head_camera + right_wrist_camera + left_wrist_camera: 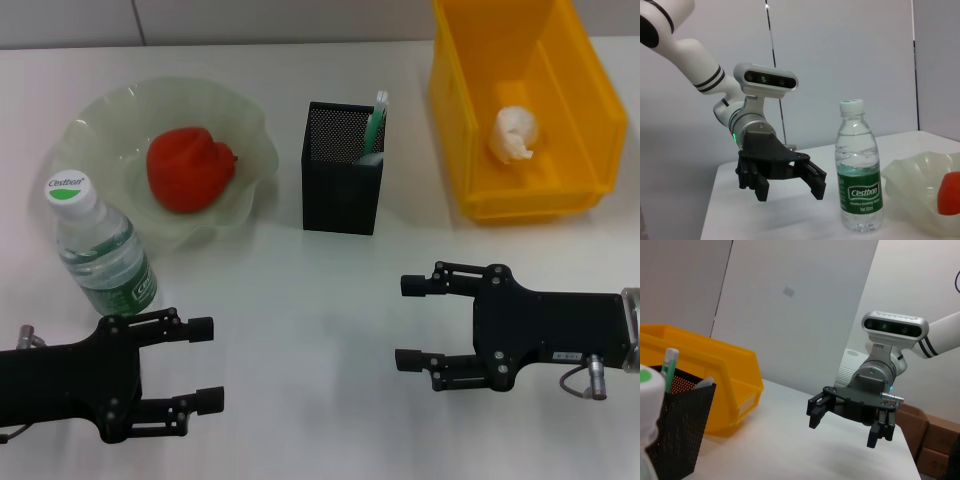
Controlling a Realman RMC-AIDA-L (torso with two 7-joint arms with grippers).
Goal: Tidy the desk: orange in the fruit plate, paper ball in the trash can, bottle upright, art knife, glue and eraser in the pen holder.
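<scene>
The orange [190, 168] lies in the pale green fruit plate [250, 130] at the back left. In front of the plate the water bottle [100, 245] stands upright. A black mesh pen holder [343, 168] holds a green-capped stick [377, 122]; the rest of its contents are hidden. The paper ball [515, 133] rests in the yellow bin [455, 110] that serves as trash can. My left gripper [205, 364] hovers open and empty just in front of the bottle. My right gripper [408, 322] is open and empty at the front right.
From the left wrist I see the right gripper [843, 430] beyond the pen holder [675, 435] and yellow bin [715, 385]. From the right wrist I see the left gripper [790, 192] beside the bottle [860, 170] and plate [920, 185].
</scene>
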